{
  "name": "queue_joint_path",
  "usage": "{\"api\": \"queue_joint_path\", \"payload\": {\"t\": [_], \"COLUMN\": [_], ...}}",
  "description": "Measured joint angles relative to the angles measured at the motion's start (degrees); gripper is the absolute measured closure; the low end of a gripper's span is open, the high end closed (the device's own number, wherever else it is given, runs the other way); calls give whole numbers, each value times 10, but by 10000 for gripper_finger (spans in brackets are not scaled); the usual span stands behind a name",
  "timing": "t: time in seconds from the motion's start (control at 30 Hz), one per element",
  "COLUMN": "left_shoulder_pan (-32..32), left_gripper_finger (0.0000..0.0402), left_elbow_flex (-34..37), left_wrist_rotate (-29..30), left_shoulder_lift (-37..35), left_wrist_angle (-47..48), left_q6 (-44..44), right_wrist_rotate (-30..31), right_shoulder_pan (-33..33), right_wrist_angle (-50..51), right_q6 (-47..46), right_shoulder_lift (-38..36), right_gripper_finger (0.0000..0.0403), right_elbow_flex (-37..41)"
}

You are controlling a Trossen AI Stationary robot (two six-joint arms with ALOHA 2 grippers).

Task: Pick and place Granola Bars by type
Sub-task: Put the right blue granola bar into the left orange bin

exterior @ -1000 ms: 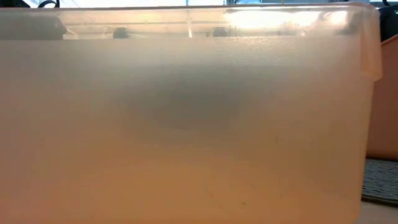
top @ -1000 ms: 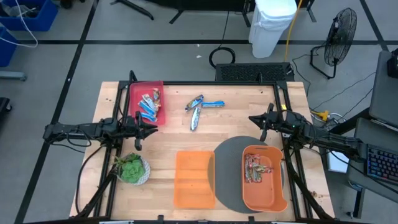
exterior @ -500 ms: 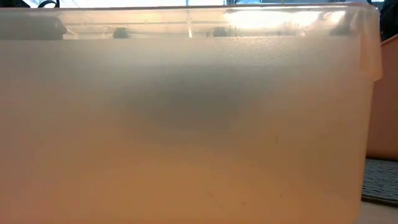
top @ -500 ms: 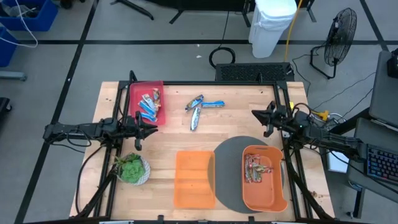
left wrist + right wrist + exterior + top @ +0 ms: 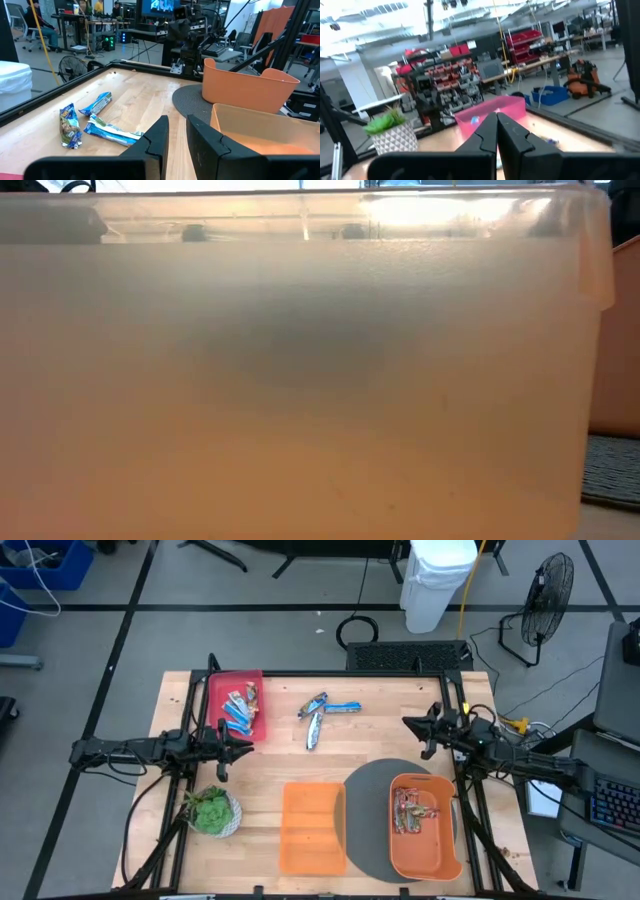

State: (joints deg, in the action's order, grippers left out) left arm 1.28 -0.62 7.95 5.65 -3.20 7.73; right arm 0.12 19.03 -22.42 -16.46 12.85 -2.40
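Low cam is useless for me right now, it's filled by the side of the pale orange bin (image 5: 300,380). From above, nearest my end of the tabletop (image 5: 270,765) sit that bin (image 5: 312,827) and the deeper orange tub (image 5: 425,827) on the grey mat (image 5: 368,810), with the brownish bars (image 5: 408,810) piled inside the tub. The plant (image 5: 211,810) is near the left front corner. My left claw (image 5: 237,737) hangs just beside the near end of the red tray (image 5: 238,705), fingers slightly apart with nothing between them, which the left wrist cam (image 5: 176,135) confirms. My right claw (image 5: 424,735) is over by the right rail, just beyond the mat, pinched fully closed and empty; its own cam (image 5: 496,131) looks across at the tray (image 5: 492,117) and plant (image 5: 392,131). Farther back, the tray holds a few blue bars (image 5: 237,710), and three loose bars (image 5: 322,718) lie on bare wood mid-tabletop, between the two arms (image 5: 92,122).
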Motion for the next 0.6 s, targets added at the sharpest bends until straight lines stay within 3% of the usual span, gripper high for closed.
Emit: {"api": "queue_joint_path", "payload": {"t": [0.1,0.23,0.33,0.5,0.6], "left_shoulder_pan": [0,0,0,0,0], "left_gripper_finger": [330,330,330,330,330], "left_elbow_flex": [0,0,0,0,0], "left_wrist_rotate": [0,0,0,0,0], "left_shoulder_lift": [0,0,0,0,0], "left_wrist_angle": [0,0,0,0,0], "left_q6": [0,0,0,0,0], "right_wrist_rotate": [0,0,13,120,104], "right_shoulder_pan": [0,0,1,31,61], "right_wrist_angle": [14,42,165,359,448], "right_q6": [-1,54,112,190,206], "right_shoulder_lift": [58,166,272,455,561], "right_gripper_finger": [403,403,403,403,403], "right_elbow_flex": [-39,-153,-260,-474,-574]}}
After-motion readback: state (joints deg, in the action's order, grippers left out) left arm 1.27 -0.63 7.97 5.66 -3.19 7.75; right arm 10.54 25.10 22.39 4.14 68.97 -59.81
